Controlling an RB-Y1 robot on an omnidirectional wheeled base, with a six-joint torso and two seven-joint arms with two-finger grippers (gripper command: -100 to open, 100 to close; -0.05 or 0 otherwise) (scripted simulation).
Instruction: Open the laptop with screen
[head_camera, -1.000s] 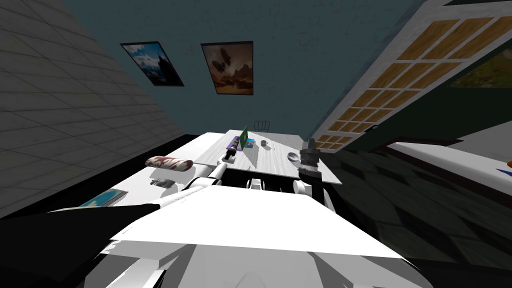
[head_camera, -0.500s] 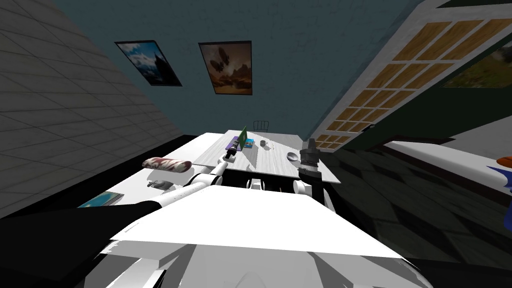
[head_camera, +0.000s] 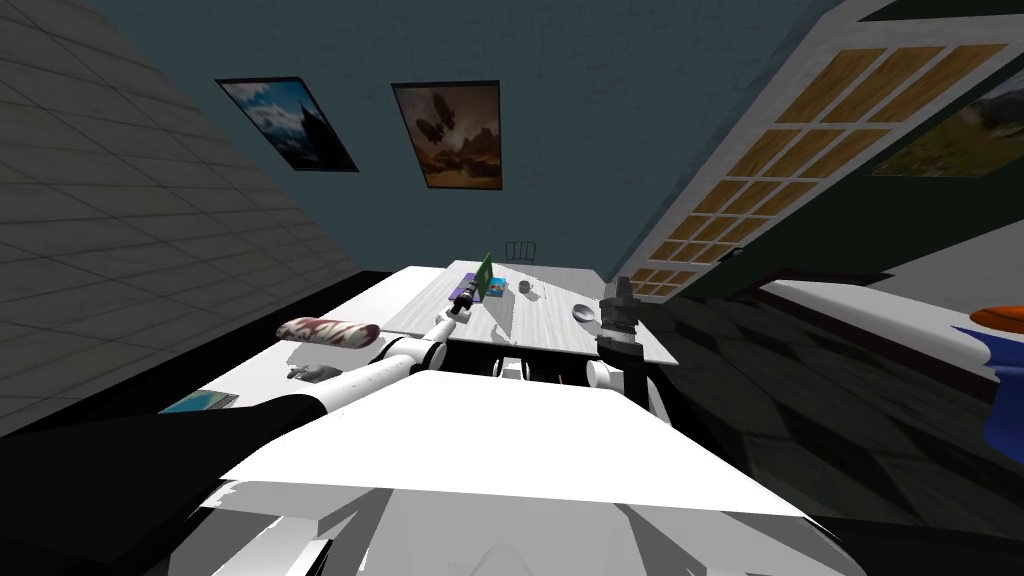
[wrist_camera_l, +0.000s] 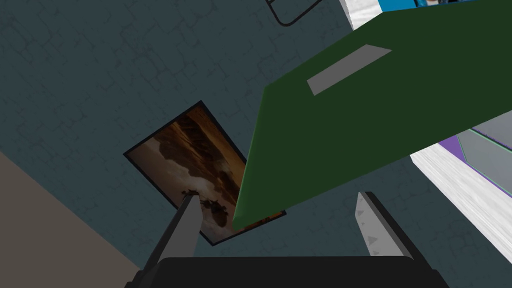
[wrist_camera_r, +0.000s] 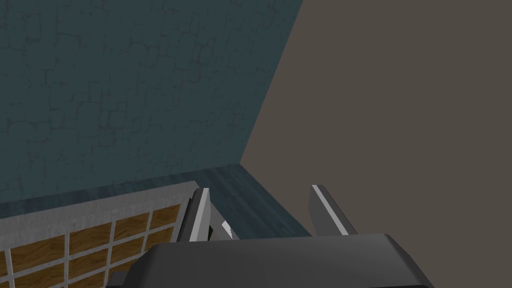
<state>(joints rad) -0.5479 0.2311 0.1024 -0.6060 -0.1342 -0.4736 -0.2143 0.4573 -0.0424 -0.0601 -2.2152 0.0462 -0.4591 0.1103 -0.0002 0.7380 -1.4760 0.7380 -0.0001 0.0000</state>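
Observation:
The laptop stands on the pale table (head_camera: 540, 325) with its dark green lid (head_camera: 485, 273) raised at a steep angle over a purple base (head_camera: 465, 291). My left gripper (head_camera: 461, 304) reaches in just before it. In the left wrist view the green lid (wrist_camera_l: 360, 120), marked with a grey rectangle, slants across, and its near corner hangs between the fingers of my left gripper (wrist_camera_l: 277, 222), which is open and not pressing it. The purple base (wrist_camera_l: 482, 150) lies off to one side. My right gripper (head_camera: 622, 290) points upward at the table's right near edge, its fingers (wrist_camera_r: 200, 212) apart around nothing.
A mug (head_camera: 525, 287) and a bowl (head_camera: 584, 312) sit on the table right of the laptop, with a blue item (head_camera: 497, 289) beside it. A chair (head_camera: 522, 252) stands behind. A red-and-white roll (head_camera: 328, 332) and a book (head_camera: 198, 402) lie on a white surface to the left.
My head view has swung a little, shifting the room leftward. My left arm has stretched slightly farther toward the laptop. The right arm has stayed put.

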